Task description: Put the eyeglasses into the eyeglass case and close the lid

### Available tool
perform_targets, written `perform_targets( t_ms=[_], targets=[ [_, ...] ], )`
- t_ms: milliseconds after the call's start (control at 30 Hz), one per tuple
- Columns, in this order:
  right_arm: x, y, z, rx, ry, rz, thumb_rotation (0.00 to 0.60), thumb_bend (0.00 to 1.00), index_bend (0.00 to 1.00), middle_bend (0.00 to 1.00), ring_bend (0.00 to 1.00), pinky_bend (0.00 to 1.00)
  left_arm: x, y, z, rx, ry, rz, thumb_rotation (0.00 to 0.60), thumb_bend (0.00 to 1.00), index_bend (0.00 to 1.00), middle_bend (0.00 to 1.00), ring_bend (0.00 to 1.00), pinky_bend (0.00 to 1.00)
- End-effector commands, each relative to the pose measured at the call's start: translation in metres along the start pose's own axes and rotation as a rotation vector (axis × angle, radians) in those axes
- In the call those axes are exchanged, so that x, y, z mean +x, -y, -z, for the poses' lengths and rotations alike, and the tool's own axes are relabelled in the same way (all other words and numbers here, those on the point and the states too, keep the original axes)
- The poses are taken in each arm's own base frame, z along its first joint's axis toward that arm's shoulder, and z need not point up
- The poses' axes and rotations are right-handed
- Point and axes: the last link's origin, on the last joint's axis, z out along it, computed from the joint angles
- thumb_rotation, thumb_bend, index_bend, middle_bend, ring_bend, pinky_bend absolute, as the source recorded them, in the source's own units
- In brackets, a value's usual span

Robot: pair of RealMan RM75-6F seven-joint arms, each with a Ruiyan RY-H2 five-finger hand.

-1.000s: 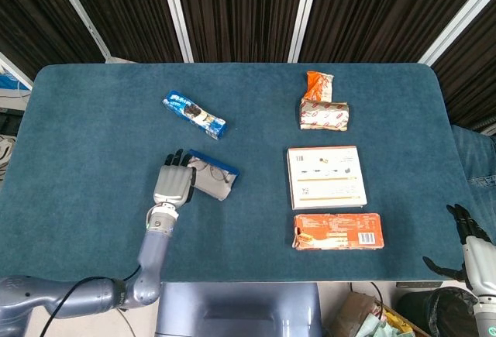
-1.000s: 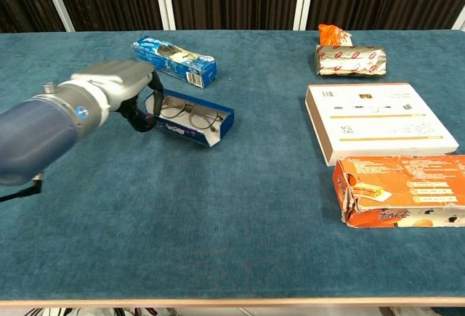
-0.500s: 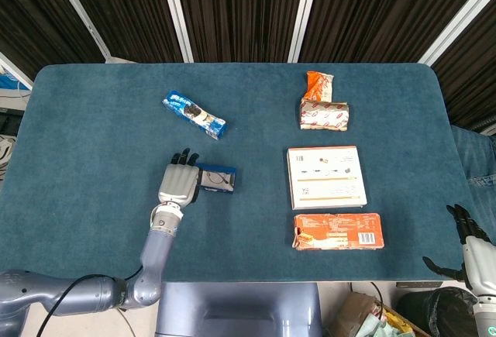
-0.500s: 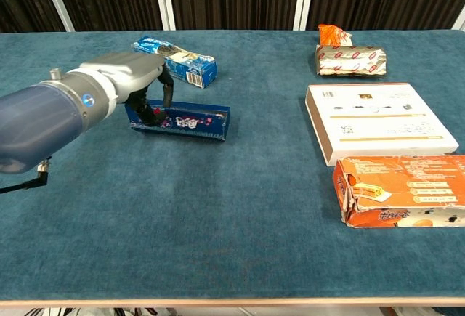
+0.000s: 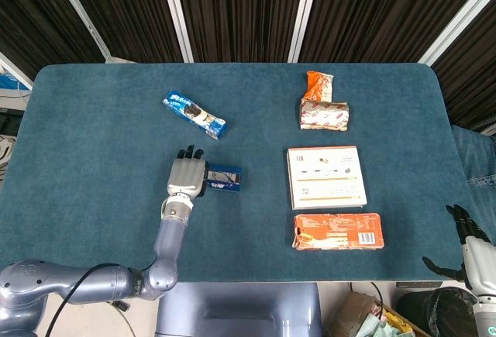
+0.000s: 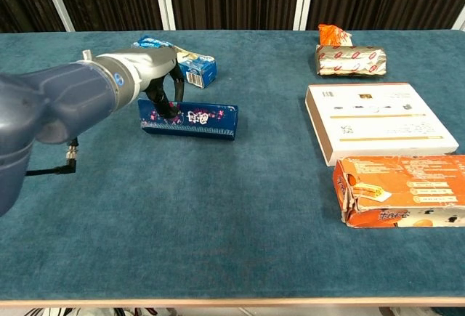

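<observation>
The blue flowered eyeglass case lies left of the table's middle with its lid raised upright. The eyeglasses are visible inside it. My left hand lies over the case's left end. Its fingers reach down onto the lid and the back edge, spread flat rather than wrapped around the case. My right hand hangs off the table at the lower right of the head view, with its fingers apart and nothing in it.
A blue cookie pack lies just behind the case. On the right lie an orange snack bag, a brown wrapped pack, a white box and a torn orange box.
The case was open with the glasses showing. My left hand swept right over it, folding the lid up and nudging the case slightly right. The right hand has not moved.
</observation>
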Motion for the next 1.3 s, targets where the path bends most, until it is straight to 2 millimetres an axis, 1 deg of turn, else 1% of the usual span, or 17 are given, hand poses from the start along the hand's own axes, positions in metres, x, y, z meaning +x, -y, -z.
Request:
perform_targets(
  t_ms=[33, 400, 600, 1033, 1300],
  targets=[
    [0.0, 0.0, 0.0, 0.0, 0.0, 0.0, 0.6, 0.25, 0.09, 0.05, 0.12, 0.16, 0.005, -0.002, -0.006, 0.015, -0.005, 0.014, 0.6, 0.43, 0.61, 0.17, 0.03, 0.12],
    [-0.001, 0.0, 0.0, -0.002, 0.005, 0.005, 0.6, 0.25, 0.09, 0.05, 0.12, 0.16, 0.016, 0.0, -0.023, 0.063, 0.004, 0.067, 0.6, 0.43, 0.61, 0.17, 0.03, 0.12],
    [-0.001, 0.0, 0.0, -0.004, 0.005, 0.005, 0.6, 0.25, 0.09, 0.05, 0.12, 0.16, 0.017, 0.0, -0.029, 0.079, 0.006, 0.074, 0.6, 0.43, 0.61, 0.16, 0.03, 0.12],
    [-0.001, -0.001, 0.0, -0.007, 0.009, 0.002, 0.6, 0.25, 0.09, 0.05, 0.12, 0.16, 0.016, 0.002, -0.04, 0.099, -0.021, 0.066, 0.6, 0.43, 0.57, 0.16, 0.03, 0.12],
    [-0.001, -0.001, 0.0, -0.008, 0.013, 0.002, 0.6, 0.25, 0.09, 0.05, 0.12, 0.16, 0.014, 0.004, -0.043, 0.106, -0.03, 0.065, 0.6, 0.43, 0.51, 0.16, 0.03, 0.12]
  ],
)
